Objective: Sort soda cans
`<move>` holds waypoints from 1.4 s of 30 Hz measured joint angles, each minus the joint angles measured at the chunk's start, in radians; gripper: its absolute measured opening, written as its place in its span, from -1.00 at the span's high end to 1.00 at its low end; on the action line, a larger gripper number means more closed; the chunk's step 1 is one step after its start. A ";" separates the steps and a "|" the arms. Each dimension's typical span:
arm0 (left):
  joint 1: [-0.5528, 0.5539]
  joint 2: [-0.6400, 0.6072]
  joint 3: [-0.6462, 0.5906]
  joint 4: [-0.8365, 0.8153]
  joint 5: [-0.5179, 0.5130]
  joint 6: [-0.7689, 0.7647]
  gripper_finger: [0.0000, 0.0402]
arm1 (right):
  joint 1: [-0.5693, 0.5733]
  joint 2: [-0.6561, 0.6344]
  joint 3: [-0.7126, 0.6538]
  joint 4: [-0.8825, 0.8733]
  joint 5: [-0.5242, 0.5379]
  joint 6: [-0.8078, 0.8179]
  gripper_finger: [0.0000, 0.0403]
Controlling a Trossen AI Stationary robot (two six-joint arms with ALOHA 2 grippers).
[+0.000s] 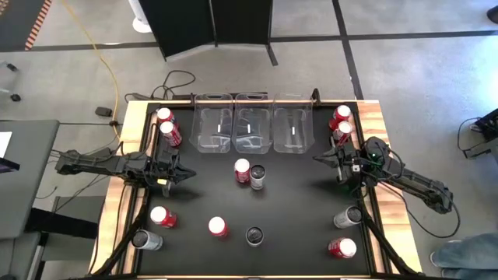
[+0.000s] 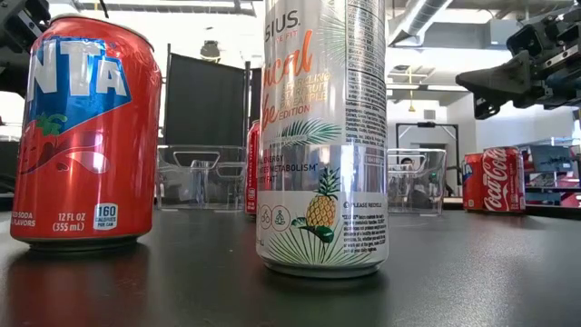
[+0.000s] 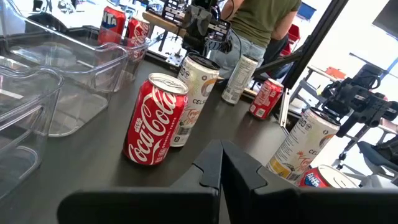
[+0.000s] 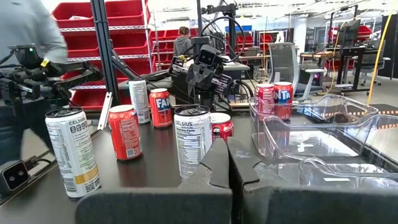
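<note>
Two cans stand together mid-table: a red Coca-Cola can and a silver-grey can. Red pairs stand at the far left and far right. Near the front edge stand a red can, a red Fanta can, a silver one and others. My left gripper hovers left of the middle pair, shut and empty. My right gripper hovers right of it, shut and empty.
Three clear plastic bins sit side by side at the table's far edge. More cans stand near the front corners: silver, silver, red. A person stands beyond the table's right side. Cables run along both side rails.
</note>
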 joint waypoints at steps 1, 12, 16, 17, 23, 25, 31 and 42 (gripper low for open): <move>0.000 0.000 0.000 0.000 0.000 0.000 1.00 | 0.000 0.000 0.000 0.000 0.000 0.000 1.00; 0.000 0.000 0.000 0.000 0.000 0.000 1.00 | 0.000 0.000 0.000 0.000 0.000 0.000 1.00; 0.000 0.000 0.000 0.000 0.000 0.000 1.00 | 0.000 0.000 0.000 0.000 0.000 0.000 1.00; 0.000 0.000 0.000 0.000 0.000 0.000 1.00 | 0.000 0.000 0.000 0.000 0.000 0.000 1.00; 0.000 0.000 0.000 0.005 0.001 -0.043 1.00 | 0.000 0.000 0.000 0.000 0.000 0.000 1.00; 0.000 0.000 0.000 0.006 0.003 -0.130 1.00 | 0.000 0.000 0.000 0.000 0.000 0.000 1.00; 0.000 0.000 -0.001 0.022 0.002 -0.176 1.00 | 0.000 0.000 0.000 0.000 0.000 0.000 1.00; 0.000 0.002 -0.005 0.083 -0.118 -0.028 1.00 | 0.000 0.000 0.000 0.000 0.000 0.000 1.00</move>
